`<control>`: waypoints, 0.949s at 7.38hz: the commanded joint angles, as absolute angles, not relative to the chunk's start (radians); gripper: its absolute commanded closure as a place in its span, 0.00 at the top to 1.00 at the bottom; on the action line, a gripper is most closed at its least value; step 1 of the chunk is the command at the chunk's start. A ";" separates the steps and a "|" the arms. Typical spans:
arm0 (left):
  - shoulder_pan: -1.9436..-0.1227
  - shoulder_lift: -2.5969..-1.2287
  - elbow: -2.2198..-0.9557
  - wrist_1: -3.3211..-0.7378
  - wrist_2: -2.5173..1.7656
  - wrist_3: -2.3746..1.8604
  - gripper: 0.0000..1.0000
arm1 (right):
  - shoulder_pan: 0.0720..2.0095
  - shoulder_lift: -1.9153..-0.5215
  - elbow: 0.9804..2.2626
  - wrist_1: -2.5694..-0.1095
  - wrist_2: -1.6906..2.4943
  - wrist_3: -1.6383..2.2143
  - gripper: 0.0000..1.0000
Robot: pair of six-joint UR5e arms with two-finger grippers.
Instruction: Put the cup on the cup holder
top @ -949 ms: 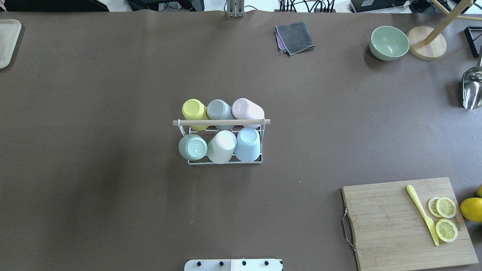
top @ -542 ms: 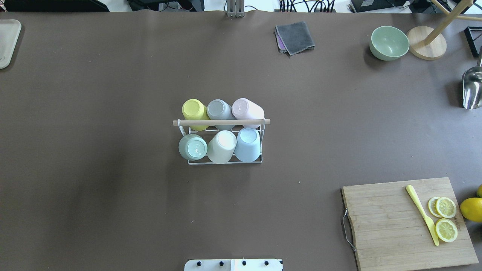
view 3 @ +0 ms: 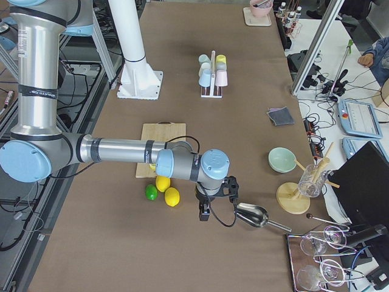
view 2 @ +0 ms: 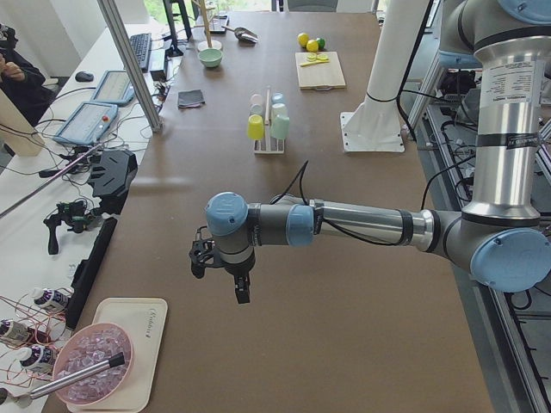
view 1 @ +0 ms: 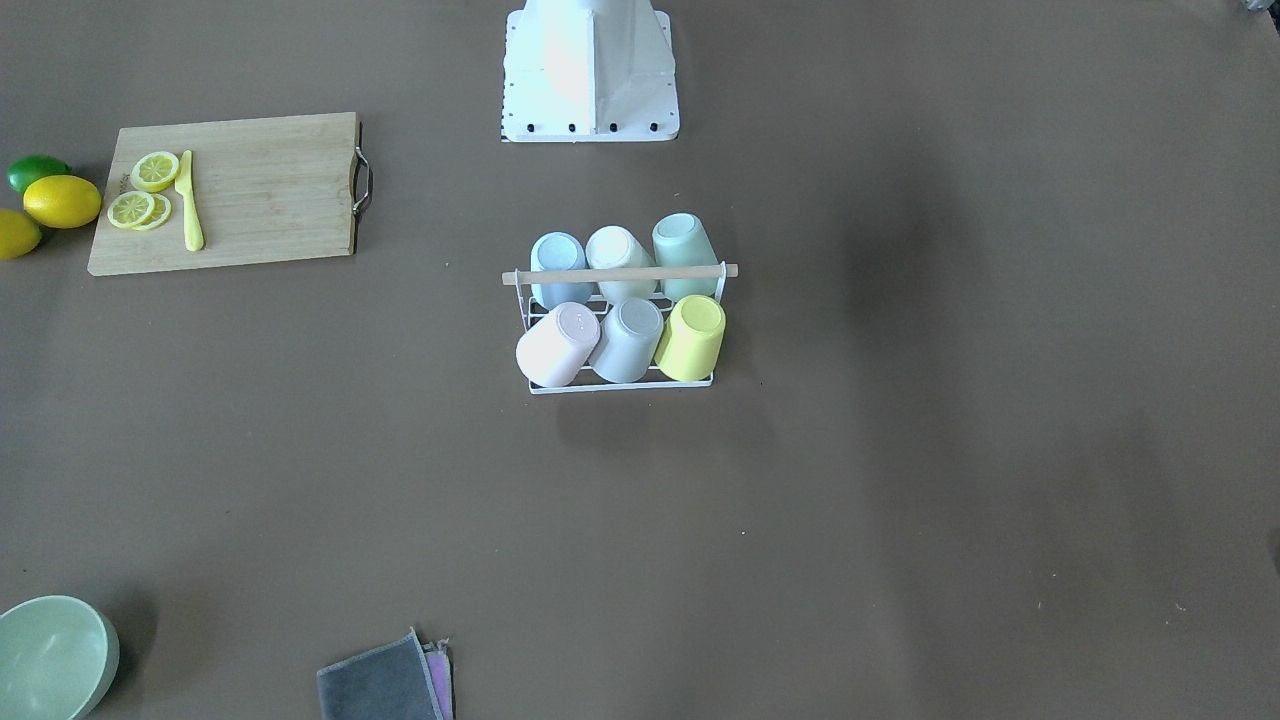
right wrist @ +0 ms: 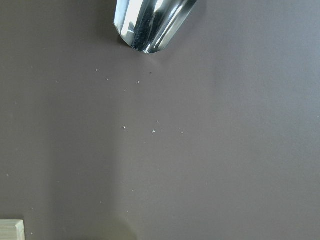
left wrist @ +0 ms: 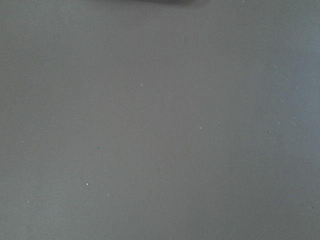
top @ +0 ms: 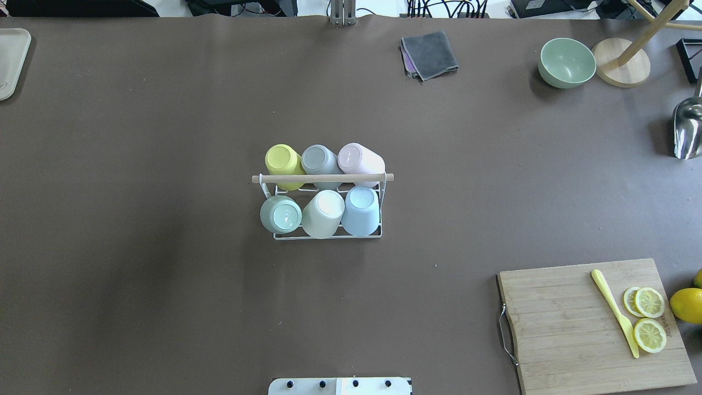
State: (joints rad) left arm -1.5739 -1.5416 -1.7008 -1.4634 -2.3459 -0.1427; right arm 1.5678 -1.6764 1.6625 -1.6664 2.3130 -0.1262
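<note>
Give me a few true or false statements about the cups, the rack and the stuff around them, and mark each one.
1. The rack holds six cups. True.
2. The yellow cup is in the middle of its row. False: it is at the row's end, next to the grey cup.
3. A yellow knife lies on the board. True.
4. The green bowl stands on the board. False: it stands on the table, far from the board.
5. One cup lies loose on the table beside the rack. False: every cup in view is on the rack.
</note>
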 commanded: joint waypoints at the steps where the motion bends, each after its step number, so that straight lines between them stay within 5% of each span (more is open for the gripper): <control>1: -1.574 -1.543 -1.701 -1.463 -2.345 -0.143 0.98 | 1.574 -1.677 1.657 -1.664 2.303 -0.126 1.00; 7: -1.574 -1.532 -1.694 -1.466 -2.344 -0.138 0.98 | 1.585 -1.677 1.663 -1.666 2.309 -0.123 1.00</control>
